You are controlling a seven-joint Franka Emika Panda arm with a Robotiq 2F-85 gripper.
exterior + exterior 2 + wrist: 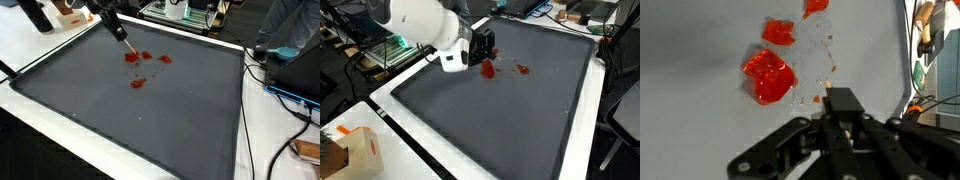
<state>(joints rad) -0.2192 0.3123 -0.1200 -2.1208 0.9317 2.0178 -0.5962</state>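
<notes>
One claw (840, 128), pressed together on a single thin stick (124, 40), hangs over the far part of the dark grey mat (150, 120), which covers the white counter (45, 45). The stick's tip points down at four red blobs (137, 83) clustered near the mat's far edge. The wrist view shows three of them, and whether the tip touches the mat cannot be told.

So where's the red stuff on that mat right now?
The red blobs lie on the dark grey mat, near its far edge in an exterior view, right by the tip of the stick held in the gripper.
</notes>
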